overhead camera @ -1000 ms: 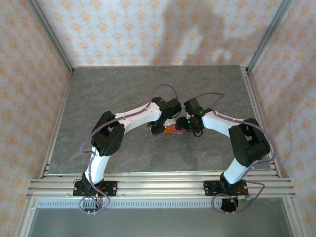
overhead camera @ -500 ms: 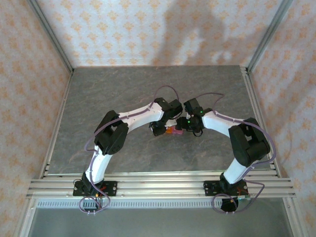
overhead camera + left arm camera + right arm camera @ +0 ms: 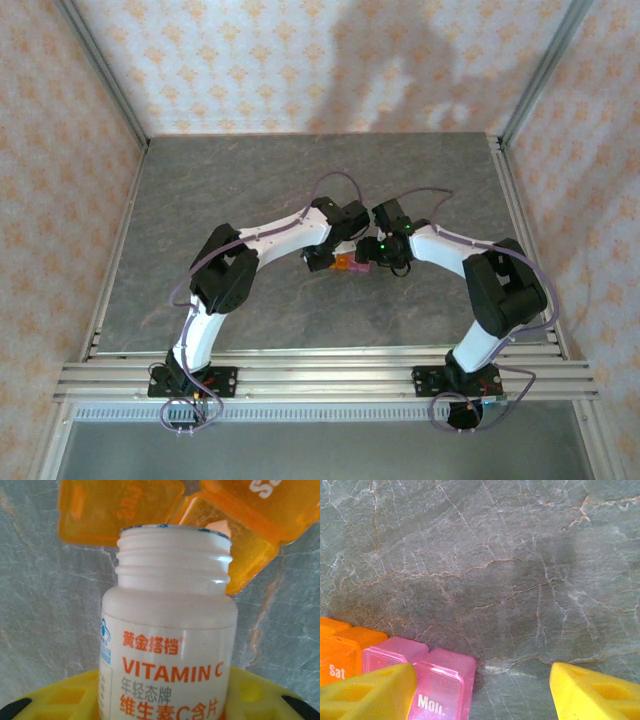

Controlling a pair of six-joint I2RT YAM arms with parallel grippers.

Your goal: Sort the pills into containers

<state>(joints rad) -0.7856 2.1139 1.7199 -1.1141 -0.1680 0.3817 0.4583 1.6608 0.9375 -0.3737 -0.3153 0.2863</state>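
Grey tabletop [image 3: 495, 555]: left pincer [image 3: 160, 705] grips Vitamin C bottle [image 3: 170, 630], mouth at orange cell [image 3: 250, 555] ahead, likely for pouring; right pincer [image 3: 480, 680] spread, empty.

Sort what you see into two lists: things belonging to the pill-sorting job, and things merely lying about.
Job:
white cylindrical plastic vitamin C bottle, uncapped
strip of translucent square plastic cells, orange to pink

Just there:
grey marbled stone tabletop
silver aluminium rail frame
peach patterned wallpaper walls
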